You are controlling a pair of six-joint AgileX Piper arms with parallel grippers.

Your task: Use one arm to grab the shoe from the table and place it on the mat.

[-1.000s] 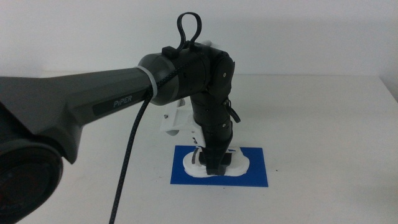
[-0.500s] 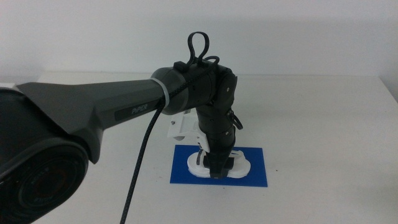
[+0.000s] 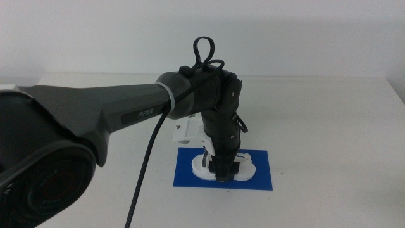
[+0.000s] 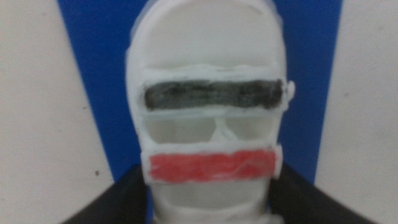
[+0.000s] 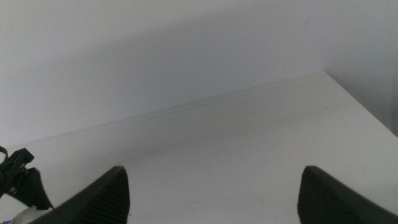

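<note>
The dark grey arm (image 3: 114, 114) labelled "PiPER" reaches in from the left, and its left gripper (image 3: 223, 171) points down over the blue mat (image 3: 259, 180). The white shoe (image 3: 243, 166) lies on the mat, between the opening jaws. In the left wrist view the shoe (image 4: 211, 118) shows a dark strap and a red strap. The mat (image 4: 93, 74) lies under it, and the left gripper's jaws are on both sides of the sole. The right gripper (image 5: 214, 199) is open and empty, out of the middle view.
The white table (image 3: 329, 126) spreads around the mat, with its far edge against a pale wall. A black cable (image 3: 142, 183) hangs from the arm. Part of the left arm's cable (image 5: 18, 180) shows in the right wrist view.
The left arm has shifted slightly right and settled lower, with the shoe still between its opening jaws on the mat. In the last half second it barely moved.
</note>
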